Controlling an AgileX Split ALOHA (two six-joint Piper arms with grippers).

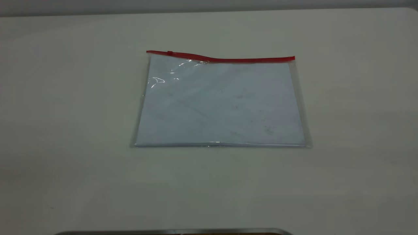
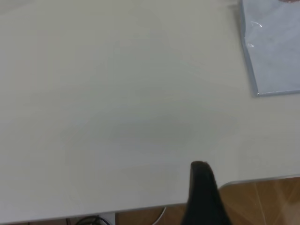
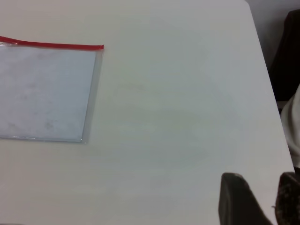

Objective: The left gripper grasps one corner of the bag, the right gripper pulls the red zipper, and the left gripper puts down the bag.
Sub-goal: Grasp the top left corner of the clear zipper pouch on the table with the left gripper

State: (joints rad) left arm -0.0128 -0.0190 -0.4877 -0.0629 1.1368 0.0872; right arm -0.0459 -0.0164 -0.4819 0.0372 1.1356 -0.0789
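The bag (image 1: 222, 104) lies flat on the white table (image 1: 65, 114), a clear pouch with a pale blue-white sheet inside. The red zipper (image 1: 228, 59) runs along its far edge, with the small slider tab (image 1: 169, 52) near the left end. Neither gripper appears in the exterior view. My left gripper (image 2: 204, 192) hangs over the table's edge, far from the bag (image 2: 274, 51), touching nothing. My right gripper (image 3: 260, 194) stands partly open near another table edge, with bare table between its fingers. A red-ended corner of the bag (image 3: 99, 48) lies well away from it.
A metal-edged cutout in the table shows at the near edge of the exterior view. Beyond the table edge lie wooden floor (image 2: 262, 201) and a cable (image 2: 89, 220). Something dark (image 3: 288, 56) stands past the table's side.
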